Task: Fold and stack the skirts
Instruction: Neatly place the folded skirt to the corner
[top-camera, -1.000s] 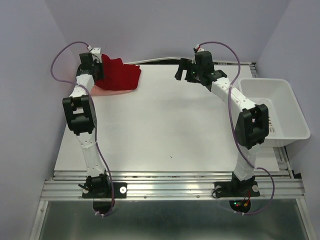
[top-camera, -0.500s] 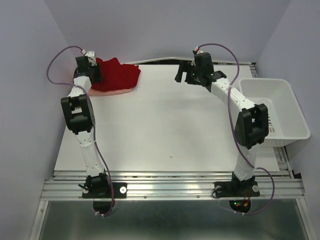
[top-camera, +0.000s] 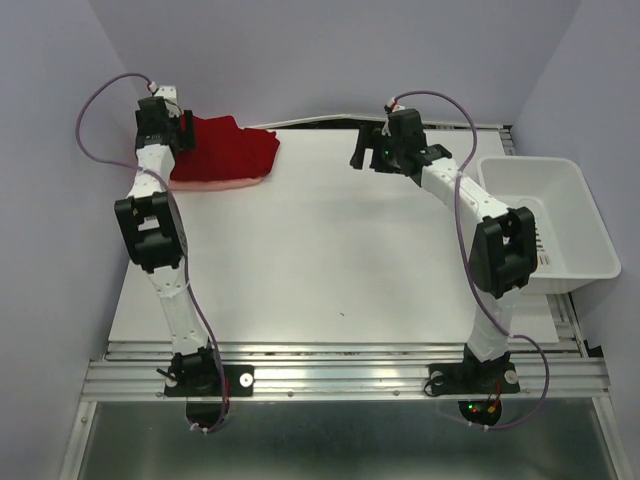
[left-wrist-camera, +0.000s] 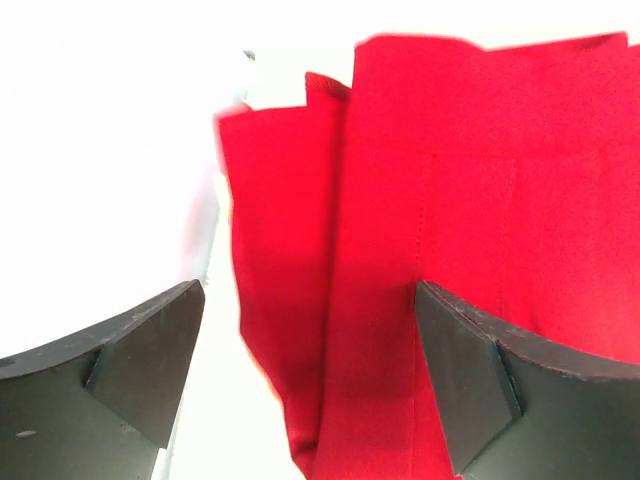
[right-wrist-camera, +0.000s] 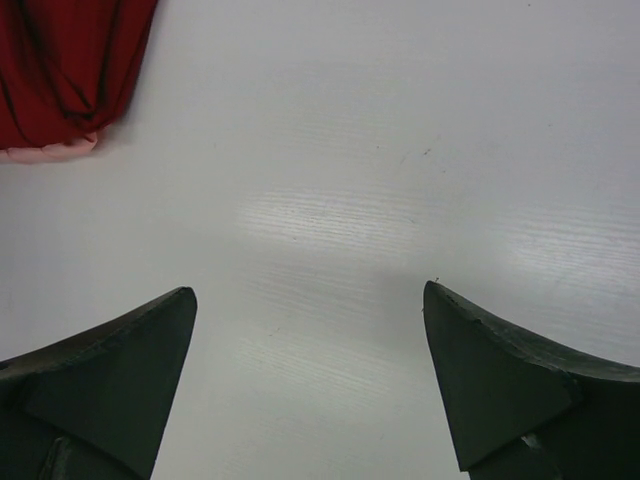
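Surface (top-camera: 330, 250) white, walls (top-camera: 300, 50) lilac; red skirt (top-camera: 235, 150) atop pink skirt (top-camera: 215, 184) at far-left corner; left pincer (left-wrist-camera: 308, 292) and right pincer (right-wrist-camera: 308, 290) gape empty.

A white table (top-camera: 330, 250) fills the cell between pale lavender walls (top-camera: 300, 50). A white plastic bin (top-camera: 530, 163) sits at its right edge, with what may be dark markings inside. Aluminium rails (top-camera: 340, 375) run along the near edge.

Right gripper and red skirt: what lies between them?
Nothing but bare table between right gripper and red skirt, clearest in the top view.
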